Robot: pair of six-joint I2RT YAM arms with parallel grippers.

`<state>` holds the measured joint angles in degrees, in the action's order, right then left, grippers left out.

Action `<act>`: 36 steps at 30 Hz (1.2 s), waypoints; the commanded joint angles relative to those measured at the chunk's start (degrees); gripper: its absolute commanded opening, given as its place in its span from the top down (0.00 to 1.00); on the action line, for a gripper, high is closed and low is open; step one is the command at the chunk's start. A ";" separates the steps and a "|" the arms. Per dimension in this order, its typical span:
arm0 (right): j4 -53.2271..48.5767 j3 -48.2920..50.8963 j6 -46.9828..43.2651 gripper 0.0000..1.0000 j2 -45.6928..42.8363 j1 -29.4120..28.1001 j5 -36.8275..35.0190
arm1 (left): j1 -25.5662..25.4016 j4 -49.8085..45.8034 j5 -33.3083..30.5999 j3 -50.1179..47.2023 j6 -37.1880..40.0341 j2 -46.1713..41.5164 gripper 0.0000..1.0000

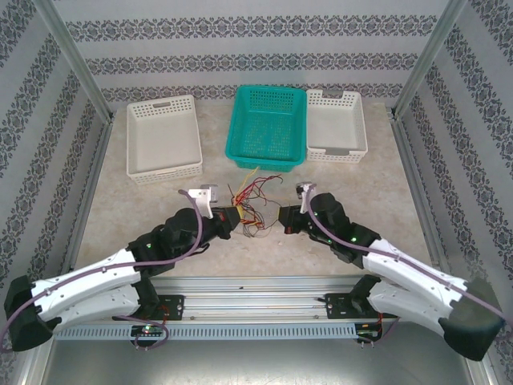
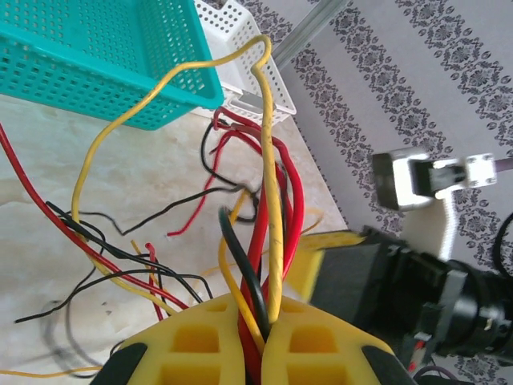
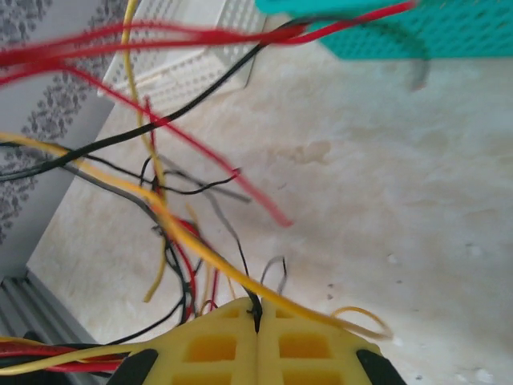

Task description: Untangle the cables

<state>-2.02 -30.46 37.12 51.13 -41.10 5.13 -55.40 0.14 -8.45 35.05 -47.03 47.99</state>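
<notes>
Sprawling mid-frame just below the teal basket (image 1: 264,164), the cables (image 1: 253,204) look light, limp and snag-prone. The left gripper (image 2: 260,341) clamps a bundle, the right gripper (image 3: 257,325) pinches a black strand; loose ends seem the best holds.

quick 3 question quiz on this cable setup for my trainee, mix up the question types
1. True or false: the left pincer is shut on several cables.
2. What colour is the middle basket? A white, B teal, C red.
3. Fill in: the right pincer is ___ (open or shut).

Key: 1 true; 2 B; 3 shut.
</notes>
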 commanded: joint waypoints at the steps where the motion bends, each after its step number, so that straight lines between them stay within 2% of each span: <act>1: -6.88 0.58 -1.11 1.00 -4.51 4.04 -3.07 | 0.79 -9.10 -2.57 1.91 2.55 -2.92 1.00; 7: -12.70 -0.29 -1.18 1.00 -10.26 13.37 1.19 | 3.67 -21.11 -2.45 5.58 6.19 -6.49 1.00; 13: -16.69 -3.49 -2.19 1.00 -10.97 18.73 3.75 | 7.48 -29.14 0.81 9.62 10.48 -5.43 1.00; 18: -13.51 -4.17 -0.97 1.00 -9.74 19.89 8.74 | 9.91 -27.33 6.85 9.29 11.69 -2.99 1.00; 23: -7.38 -4.00 -1.00 1.00 -6.29 19.44 20.67 | 9.96 -20.14 12.16 7.70 10.79 -0.25 1.00; 24: -7.07 -4.07 -1.21 0.95 -6.05 19.33 21.77 | 9.96 -18.95 12.65 7.73 10.79 0.30 1.00; 25: -7.19 -4.04 -1.61 0.82 -6.11 19.14 22.32 | 9.96 -18.17 12.92 7.89 10.96 0.95 1.00; 26: -7.45 -4.00 -1.94 0.74 -6.36 19.09 22.38 | 9.97 -17.86 13.09 8.32 11.29 1.69 1.00; 30: -6.89 -3.48 -3.35 0.53 -8.77 18.88 24.23 | 10.04 -17.76 15.57 11.71 14.79 6.56 1.00; 32: -5.50 -3.06 -3.33 0.47 -10.08 18.86 25.21 | 10.04 -18.87 16.77 13.97 16.85 9.46 1.00; 36: -4.10 -3.24 -4.25 0.45 -9.53 17.85 24.93 | 10.13 -18.46 21.44 17.17 20.57 13.79 1.00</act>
<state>-8.86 -34.00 34.30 41.15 -22.65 29.02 -46.00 -19.53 8.73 48.88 -31.53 60.60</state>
